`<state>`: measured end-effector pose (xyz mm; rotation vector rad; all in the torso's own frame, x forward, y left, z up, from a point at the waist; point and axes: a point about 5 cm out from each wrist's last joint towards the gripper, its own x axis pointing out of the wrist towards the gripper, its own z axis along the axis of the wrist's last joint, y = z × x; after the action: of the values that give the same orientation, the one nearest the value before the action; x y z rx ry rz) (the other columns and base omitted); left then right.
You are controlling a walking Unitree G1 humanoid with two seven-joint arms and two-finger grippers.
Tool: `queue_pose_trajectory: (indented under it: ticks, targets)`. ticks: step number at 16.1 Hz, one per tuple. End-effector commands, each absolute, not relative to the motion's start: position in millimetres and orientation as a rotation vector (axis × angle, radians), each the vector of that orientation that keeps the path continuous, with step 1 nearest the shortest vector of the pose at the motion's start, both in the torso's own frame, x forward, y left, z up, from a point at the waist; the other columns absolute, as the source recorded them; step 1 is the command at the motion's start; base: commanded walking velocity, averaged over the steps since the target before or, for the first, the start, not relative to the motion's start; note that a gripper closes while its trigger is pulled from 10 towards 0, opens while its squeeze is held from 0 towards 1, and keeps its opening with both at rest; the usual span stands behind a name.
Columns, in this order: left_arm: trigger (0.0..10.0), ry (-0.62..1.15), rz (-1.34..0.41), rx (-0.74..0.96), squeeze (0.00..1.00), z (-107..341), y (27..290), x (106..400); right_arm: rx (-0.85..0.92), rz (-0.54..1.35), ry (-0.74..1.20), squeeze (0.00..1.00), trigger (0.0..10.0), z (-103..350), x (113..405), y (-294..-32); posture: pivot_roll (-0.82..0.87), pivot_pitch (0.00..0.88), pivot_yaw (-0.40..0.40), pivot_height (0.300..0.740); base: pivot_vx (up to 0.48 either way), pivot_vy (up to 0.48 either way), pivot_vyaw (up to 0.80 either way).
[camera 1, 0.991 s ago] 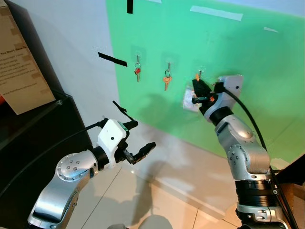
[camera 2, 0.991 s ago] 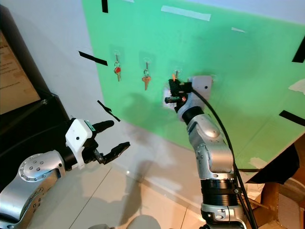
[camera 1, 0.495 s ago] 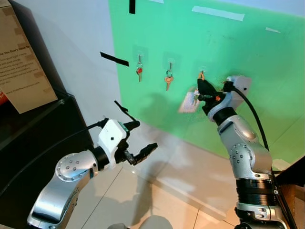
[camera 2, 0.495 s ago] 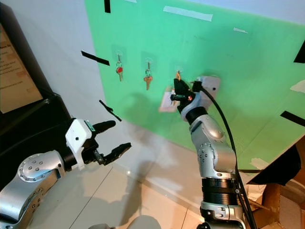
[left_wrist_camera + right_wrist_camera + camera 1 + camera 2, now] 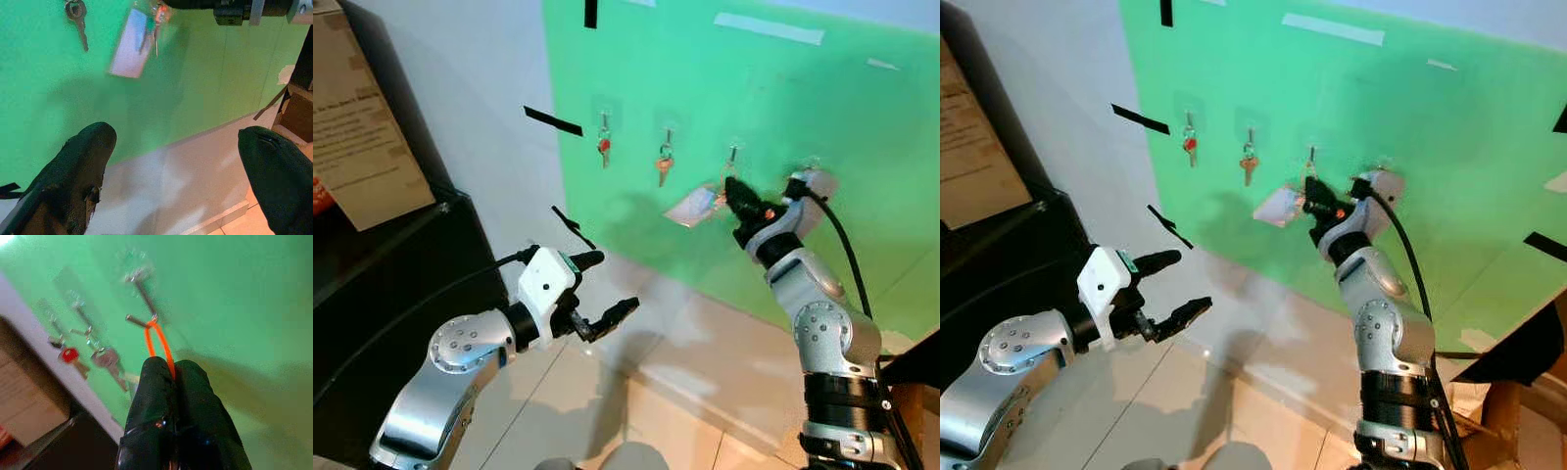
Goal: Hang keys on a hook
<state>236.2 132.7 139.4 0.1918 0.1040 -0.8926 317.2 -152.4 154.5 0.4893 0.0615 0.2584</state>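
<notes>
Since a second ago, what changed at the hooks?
The right gripper, fingers shut on the orange loop, dropped lower, below the third hook; the loop now sits at that hook's tip. The white tag swung out to the robot's left. The camera shifted slightly. The red key and copper key hang as before; the left gripper stays open, low and idle.

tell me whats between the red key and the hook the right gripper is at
One hook with an orange key hangs between the red key and the third hook, by the right gripper, in the left eye view.
</notes>
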Motion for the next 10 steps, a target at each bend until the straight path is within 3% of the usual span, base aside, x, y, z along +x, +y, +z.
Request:
queue_pose_trajectory:
  ticks: [1, 7, 8, 9, 10]
  targets:
    - [10.0, 0.100, -0.905, 0.193, 0.30, 140, 132, 234, 0.477, 0.239, 0.139, 0.00, 10.0, 140, 313, -155, 0.11, 0.000, -0.003, 0.740, 0.000, 0.000, 0.00]
    - [10.0, 0.030, -0.909, 0.111, 0.30, 153, 127, 238, 0.452, 0.239, 0.153, 0.00, 10.0, 137, 315, -155, 0.11, 0.000, -0.002, 0.740, 0.000, 0.000, 0.00]
    - [10.0, 0.018, -0.917, 0.095, 0.30, 155, 126, 238, 0.444, 0.239, 0.154, 0.07, 10.0, 136, 315, -155, 0.11, 0.000, -0.002, 0.740, 0.000, 0.000, 0.00]
    - [10.0, 0.010, -0.927, 0.081, 0.30, 156, 125, 237, 0.430, 0.231, 0.165, 1.00, 10.0, 134, 314, -156, 0.11, 0.000, -0.002, 0.740, 0.000, 0.000, 0.00]
    - [10.0, 0.005, -0.938, 0.073, 0.30, 157, 123, 236, 0.470, 0.253, 0.168, 1.00, 10.0, 131, 311, -155, 0.11, 0.000, -0.002, 0.740, 0.000, 0.000, 0.00]
